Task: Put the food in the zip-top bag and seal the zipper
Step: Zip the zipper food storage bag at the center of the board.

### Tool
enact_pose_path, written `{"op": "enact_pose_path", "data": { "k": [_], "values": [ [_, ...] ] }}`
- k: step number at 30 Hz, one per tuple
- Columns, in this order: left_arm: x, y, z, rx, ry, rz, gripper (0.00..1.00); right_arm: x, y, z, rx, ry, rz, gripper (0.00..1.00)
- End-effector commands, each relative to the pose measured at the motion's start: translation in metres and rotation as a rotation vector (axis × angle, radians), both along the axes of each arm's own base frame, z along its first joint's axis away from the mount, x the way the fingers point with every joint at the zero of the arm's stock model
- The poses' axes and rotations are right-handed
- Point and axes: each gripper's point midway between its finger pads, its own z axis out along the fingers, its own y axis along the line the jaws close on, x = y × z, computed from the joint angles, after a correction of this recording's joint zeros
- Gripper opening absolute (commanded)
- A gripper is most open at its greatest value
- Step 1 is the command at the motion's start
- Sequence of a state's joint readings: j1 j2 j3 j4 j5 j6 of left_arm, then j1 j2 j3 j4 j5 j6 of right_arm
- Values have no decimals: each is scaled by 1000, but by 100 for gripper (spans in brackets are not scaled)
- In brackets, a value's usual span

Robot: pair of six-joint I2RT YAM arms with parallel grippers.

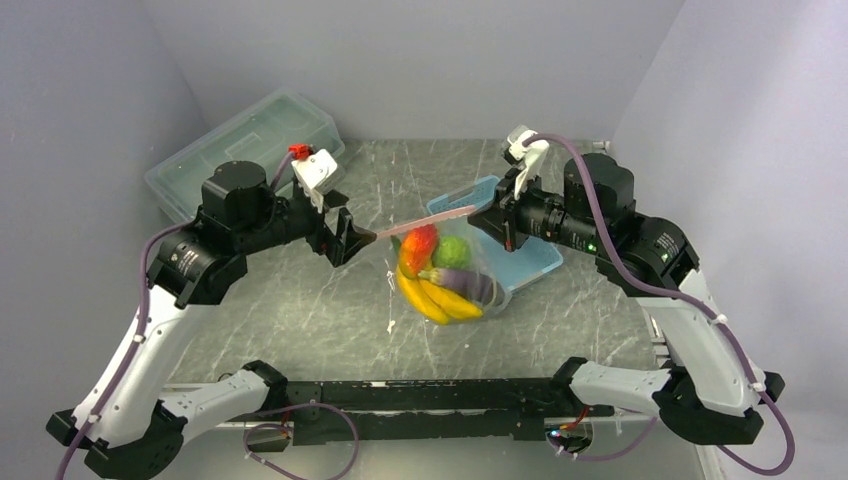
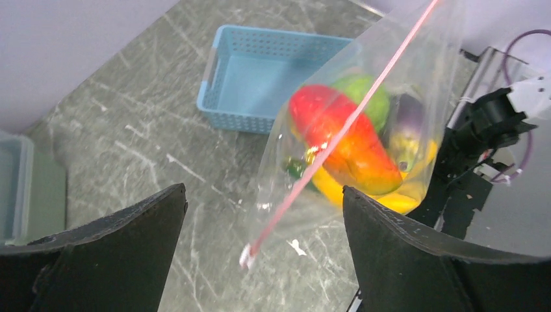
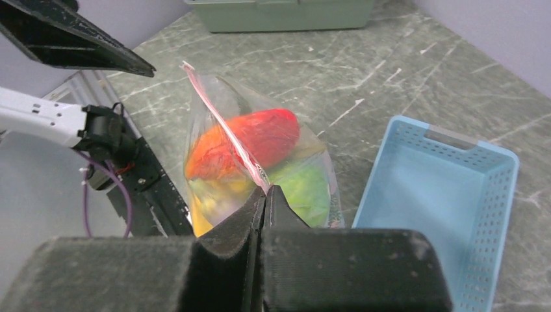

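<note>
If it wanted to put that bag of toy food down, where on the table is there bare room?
Two bare patches of table: near-left, between the left arm and the zip-top bag; and at the back, between the lidded box and the blue basket. Centre-right is crowded: bag, basket and right gripper bunch together.

2 arms share a black base rail [image 1: 420, 400]. Left of the rail's middle, the left arm [image 1: 135, 350] has white links, black joints, a purple cable [image 1: 141, 300] and a red plug [image 1: 298, 151]. Right of it, the right arm [image 1: 700, 340] matches, plus a green light [image 1: 592, 246]. Fingers [image 2: 123, 240] are matte black wedges.
</note>
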State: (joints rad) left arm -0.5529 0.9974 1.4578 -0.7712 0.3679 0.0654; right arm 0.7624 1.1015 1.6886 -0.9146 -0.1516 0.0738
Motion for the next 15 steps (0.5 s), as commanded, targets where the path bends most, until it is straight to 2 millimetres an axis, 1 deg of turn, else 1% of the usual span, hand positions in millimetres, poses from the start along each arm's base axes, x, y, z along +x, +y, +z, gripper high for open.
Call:
{"op": "enact_pose_path", "data": {
  "k": [1,4,5,9,15],
  "values": [
    [-13,-20,39,-80,-118,-161,95,-15,10,42,124,-125,114,0],
    [-21,-30,43,-105,-116,-243,96,-23,14,44,136,-124,164,0],
    [-28,-35,44,-120,-109,-292,96,-26,16,45,141,-124,179,0],
    [-41,-49,45,-172,-61,-410,97,-33,17,48,161,-125,212,0],
    [-45,-63,44,-236,5,-493,97,-37,16,53,175,-126,220,0]
  ]
}}
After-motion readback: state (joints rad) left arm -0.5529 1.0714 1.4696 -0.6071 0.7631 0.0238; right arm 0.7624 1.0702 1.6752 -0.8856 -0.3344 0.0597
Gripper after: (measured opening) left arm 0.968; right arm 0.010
